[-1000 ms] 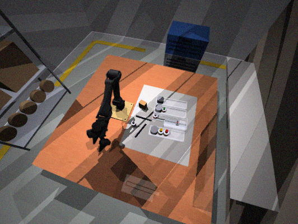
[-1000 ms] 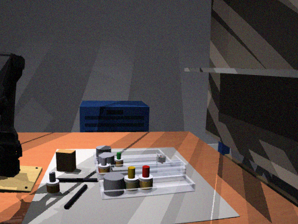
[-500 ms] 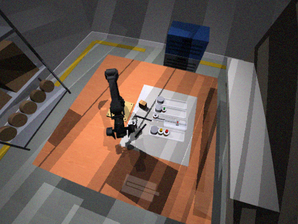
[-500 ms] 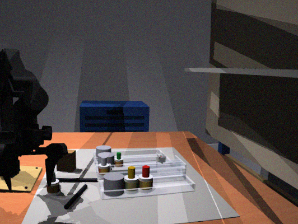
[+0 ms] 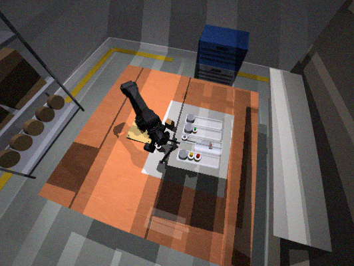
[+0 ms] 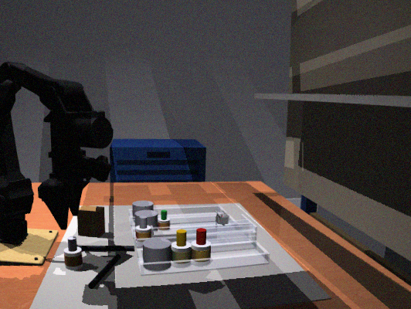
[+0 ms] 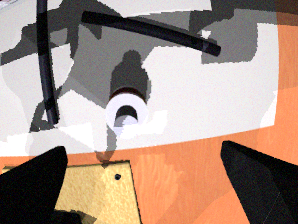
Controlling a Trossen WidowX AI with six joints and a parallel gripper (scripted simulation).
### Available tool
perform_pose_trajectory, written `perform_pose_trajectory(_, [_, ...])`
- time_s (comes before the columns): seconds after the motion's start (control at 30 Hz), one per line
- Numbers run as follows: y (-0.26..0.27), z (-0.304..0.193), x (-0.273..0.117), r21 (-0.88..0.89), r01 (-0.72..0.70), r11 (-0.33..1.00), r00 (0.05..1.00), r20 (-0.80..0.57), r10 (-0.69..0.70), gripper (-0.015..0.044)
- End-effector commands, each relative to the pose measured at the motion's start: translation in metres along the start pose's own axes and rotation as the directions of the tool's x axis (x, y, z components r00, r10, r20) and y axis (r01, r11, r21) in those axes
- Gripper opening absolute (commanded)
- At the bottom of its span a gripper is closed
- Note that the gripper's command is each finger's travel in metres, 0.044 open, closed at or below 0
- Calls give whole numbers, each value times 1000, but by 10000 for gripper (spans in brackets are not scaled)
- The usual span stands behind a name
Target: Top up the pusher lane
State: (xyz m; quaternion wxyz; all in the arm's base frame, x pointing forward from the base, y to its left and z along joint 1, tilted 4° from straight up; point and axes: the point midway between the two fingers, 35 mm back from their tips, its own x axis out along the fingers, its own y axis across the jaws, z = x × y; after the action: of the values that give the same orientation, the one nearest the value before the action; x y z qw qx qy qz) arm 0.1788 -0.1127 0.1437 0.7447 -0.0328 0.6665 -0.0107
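Note:
The loose jar (image 5: 158, 147) (image 6: 73, 258) (image 7: 114, 112), with a white collar, brown body and grey top, stands upright on the pale mat (image 5: 151, 167) (image 6: 282, 264). A similar grey-topped jar (image 5: 184, 137) (image 6: 144, 232) stands at the robot-side end of a middle lane in the clear tray (image 5: 199, 163) (image 6: 216, 266). The pusher plate cannot be made out clearly. My gripper (image 6: 69, 221) (image 7: 144, 152) is open and empty. It hangs above and near the loose jar, which shows beyond the fingertips in the wrist view, left of centre.
Two black rods (image 5: 168, 155) (image 6: 104, 270) (image 7: 150, 31) lie between the loose jar and tray. A brown block (image 5: 170, 123) (image 6: 91, 221) stands nearby. Other lanes hold grey cylinders and jars with green (image 6: 164, 215), yellow (image 6: 181, 237) and red (image 6: 201, 236) tops.

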Motion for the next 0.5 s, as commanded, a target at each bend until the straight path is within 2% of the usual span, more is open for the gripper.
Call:
perform_pose_trajectory(0.0, [10, -1, -5, -83, -28, 996, 999, -19, 26, 440])
perform_pose_trajectory(0.2, [10, 0, -3, -83, -28, 996, 999, -19, 26, 440])
perform_pose_trajectory(0.33, [10, 0, 32, -83, -28, 996, 999, -19, 26, 440])
perform_pose_trajectory(0.47, [10, -1, 34, -83, -28, 996, 999, -19, 26, 440])
